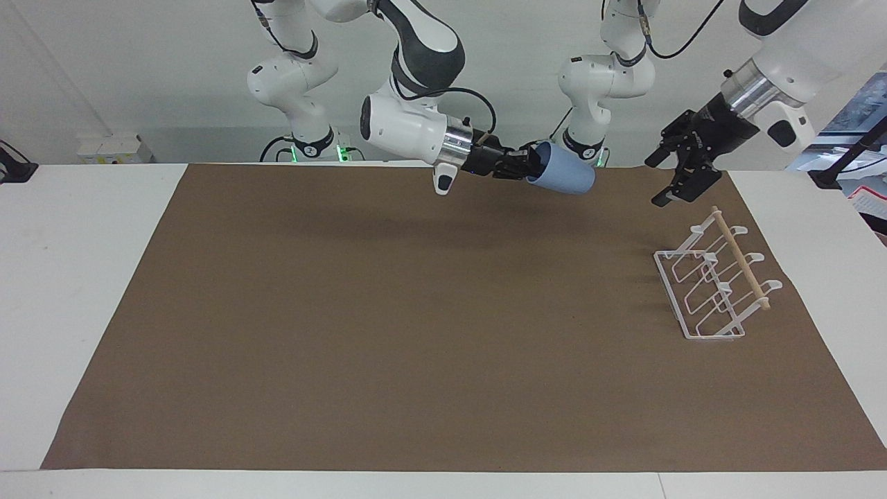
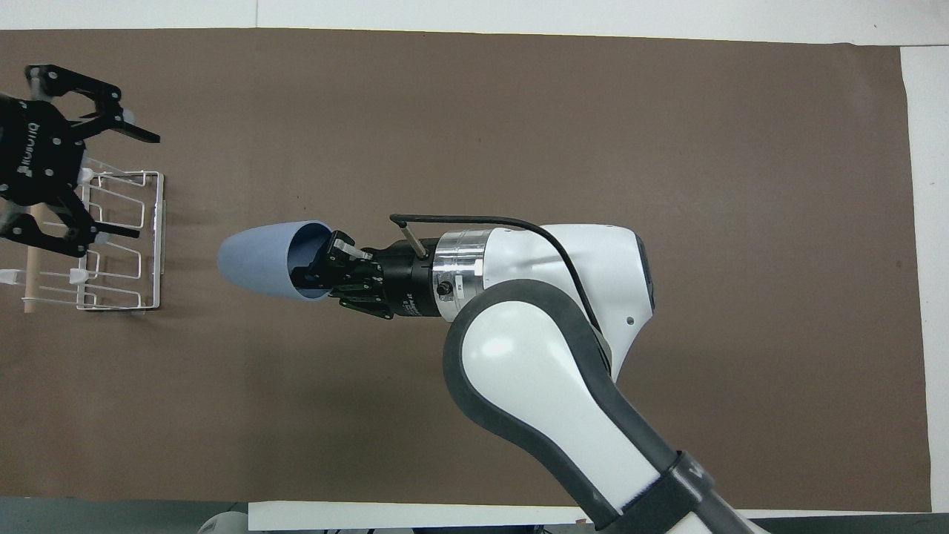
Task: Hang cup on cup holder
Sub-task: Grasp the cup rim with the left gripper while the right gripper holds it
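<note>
My right gripper [image 1: 528,166] [image 2: 326,267] is shut on the rim of the light-blue cup [image 1: 565,177] [image 2: 256,258], one finger inside it. It holds the cup on its side in the air over the brown mat, base pointing toward the cup holder. The white wire cup holder [image 1: 740,258] [image 2: 159,245] with its wooden dowel stands on the mat at the left arm's end of the table. My left gripper [image 1: 656,184] [image 2: 146,185] is open wide and empty, up in the air over the cup holder. There is a gap between the cup and the left gripper.
A brown mat [image 1: 416,312] [image 2: 519,111] covers most of the white table. The right arm's forearm stretches across the middle of the mat above it.
</note>
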You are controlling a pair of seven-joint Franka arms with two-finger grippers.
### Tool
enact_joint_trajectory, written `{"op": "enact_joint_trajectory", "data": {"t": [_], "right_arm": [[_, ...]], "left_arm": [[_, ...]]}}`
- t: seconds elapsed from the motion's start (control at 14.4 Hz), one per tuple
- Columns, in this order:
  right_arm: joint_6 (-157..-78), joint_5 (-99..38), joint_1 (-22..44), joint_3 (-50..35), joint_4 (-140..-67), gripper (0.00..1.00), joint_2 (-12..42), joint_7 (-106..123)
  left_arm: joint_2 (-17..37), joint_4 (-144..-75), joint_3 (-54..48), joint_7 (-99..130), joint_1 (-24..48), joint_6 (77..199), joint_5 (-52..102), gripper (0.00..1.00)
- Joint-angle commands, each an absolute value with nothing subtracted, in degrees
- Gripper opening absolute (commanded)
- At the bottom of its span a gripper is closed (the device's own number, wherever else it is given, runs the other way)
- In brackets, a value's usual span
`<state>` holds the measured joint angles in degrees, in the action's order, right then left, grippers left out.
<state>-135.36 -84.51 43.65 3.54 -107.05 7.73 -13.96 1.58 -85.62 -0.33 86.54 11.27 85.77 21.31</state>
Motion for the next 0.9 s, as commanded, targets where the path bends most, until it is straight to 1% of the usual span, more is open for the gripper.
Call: {"op": "enact_joint_trajectory", "data": {"t": [0.0, 0.14, 0.42, 0.55, 0.69, 0.76, 0.83], "right_arm": [[-136.66, -85.61, 44.82, 3.78, -106.08, 0.00, 8.35, -14.41], [-137.20, -85.61, 45.00, 3.78, -106.00, 0.00, 8.35, -14.41], [-137.46, -85.61, 45.00, 3.78, -106.08, 0.00, 8.35, -14.41], [-137.46, -85.61, 45.00, 3.78, -106.08, 0.00, 8.35, -14.41], [-137.46, -85.61, 45.00, 3.78, -106.00, 0.00, 8.35, -14.41], [-137.46, -85.61, 45.00, 3.78, -106.00, 0.00, 8.35, -14.50], [-137.46, -85.61, 45.00, 3.78, -106.08, 0.00, 8.35, -14.50]], "left_arm": [[-3.32, -93.66, -0.09, 90.42, 14.14, 87.45, 22.15, 1.00], [-5.61, -97.98, -0.26, 91.75, 14.68, 88.50, 23.72, 1.00], [-6.94, -100.10, -0.35, 93.78, 16.78, 87.63, 24.35, 1.00], [-8.17, -102.38, -0.35, 93.78, 17.66, 87.54, 24.35, 1.00], [-9.40, -105.02, -0.44, 94.57, 19.07, 90.77, 24.35, 1.00], [-9.40, -105.46, -0.44, 95.70, 19.25, 92.36, 24.17, 0.83], [-9.40, -105.47, -0.44, 94.93, 19.60, 92.37, 24.08, 0.01]]}}
